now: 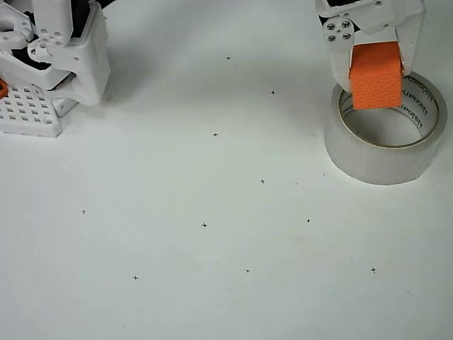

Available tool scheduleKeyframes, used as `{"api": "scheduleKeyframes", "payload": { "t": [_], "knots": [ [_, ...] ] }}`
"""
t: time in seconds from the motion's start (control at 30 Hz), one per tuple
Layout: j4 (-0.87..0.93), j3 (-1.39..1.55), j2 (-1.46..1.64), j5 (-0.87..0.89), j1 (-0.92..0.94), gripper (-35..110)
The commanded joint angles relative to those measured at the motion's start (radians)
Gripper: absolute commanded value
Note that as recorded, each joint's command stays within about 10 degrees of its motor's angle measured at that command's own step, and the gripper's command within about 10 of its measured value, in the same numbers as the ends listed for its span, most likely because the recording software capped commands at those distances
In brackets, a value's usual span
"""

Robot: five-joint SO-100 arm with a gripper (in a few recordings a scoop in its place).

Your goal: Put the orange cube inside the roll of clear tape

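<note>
Up in the top right corner of the overhead view, the white gripper (377,60) has its two fingers clamped on the orange cube (376,74). The cube hangs over the upper rim of the roll of clear tape (386,152), which lies flat on the white table (212,212) with its hole facing up. At the upper left edge sits a white perforated block (30,112) beside the arm's base (60,49).
</note>
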Motion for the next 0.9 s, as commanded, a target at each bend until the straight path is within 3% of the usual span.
{"api": "scheduleKeyframes", "payload": {
  "t": [0.0,0.1,0.2,0.3,0.87],
  "knots": [
    [0.005,-0.084,0.029,-0.031,-0.008,36],
    [0.005,-0.095,0.020,-0.044,-0.002,36],
    [0.005,-0.115,0.005,-0.071,0.006,47],
    [0.005,-0.144,-0.009,-0.094,0.009,50],
    [0.040,-0.178,-0.012,-0.109,0.017,50]
  ]
}}
